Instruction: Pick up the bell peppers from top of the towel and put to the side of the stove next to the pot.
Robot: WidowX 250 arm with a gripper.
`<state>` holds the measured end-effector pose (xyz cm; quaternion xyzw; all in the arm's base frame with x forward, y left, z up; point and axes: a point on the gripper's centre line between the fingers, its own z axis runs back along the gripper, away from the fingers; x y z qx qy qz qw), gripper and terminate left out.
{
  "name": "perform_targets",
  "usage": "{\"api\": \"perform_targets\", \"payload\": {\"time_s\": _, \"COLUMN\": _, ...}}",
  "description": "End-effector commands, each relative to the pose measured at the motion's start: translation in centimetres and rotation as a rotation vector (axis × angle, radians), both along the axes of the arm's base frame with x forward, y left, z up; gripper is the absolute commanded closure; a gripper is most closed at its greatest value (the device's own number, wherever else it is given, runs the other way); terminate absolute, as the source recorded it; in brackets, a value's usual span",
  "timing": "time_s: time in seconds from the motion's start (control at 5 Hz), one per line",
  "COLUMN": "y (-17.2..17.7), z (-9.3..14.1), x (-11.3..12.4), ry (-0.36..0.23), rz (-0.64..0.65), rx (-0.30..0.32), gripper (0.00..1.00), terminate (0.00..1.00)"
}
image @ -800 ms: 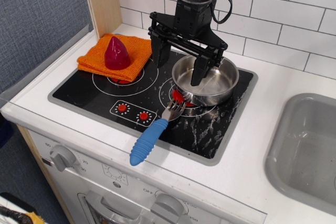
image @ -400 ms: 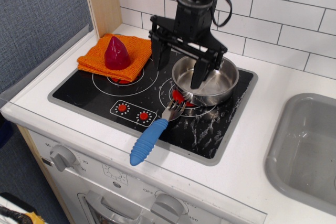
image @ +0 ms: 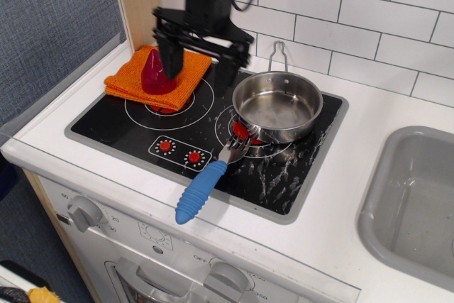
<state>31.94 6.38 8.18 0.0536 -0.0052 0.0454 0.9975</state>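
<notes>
A white countertop (image: 340,196) is seen carrying the whole scene, with the black stove (image: 135,122) set into its left half and a grey sink (image: 418,196) sunk at the right. On the stove, the orange towel (image: 128,76) is laid at the far left corner, the pot (image: 278,106) is parked on the right burner, and a blue-handled fork (image: 206,184) is stretched across the near rim.

Claw (image: 201,62) now left of pot (image: 278,106), beside bell pepper (image: 154,73).

A toy kitchen: white tiled wall (image: 397,26), black stove (image: 206,140) with knobs, grey sink (image: 415,204).
</notes>
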Motion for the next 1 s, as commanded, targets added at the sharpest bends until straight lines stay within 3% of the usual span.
{"api": "perform_targets", "payload": {"time_s": 0.0, "y": 6.4, "z": 1.3, "x": 1.2, "ry": -0.061, "rz": 0.082, "rx": 0.013, "gripper": 0.00, "terminate": 0.00}}
{"api": "perform_targets", "payload": {"time_s": 0.2, "y": 8.2, "z": 1.0, "x": 2.3, "ry": -0.051, "rz": 0.103, "rx": 0.024, "gripper": 0.00, "terminate": 0.00}}
{"api": "perform_targets", "payload": {"time_s": 0.8, "y": 8.7, "z": -2.4, "x": 4.0, "ry": 0.024, "rz": 0.116, "rx": 0.004, "gripper": 0.00, "terminate": 0.00}}
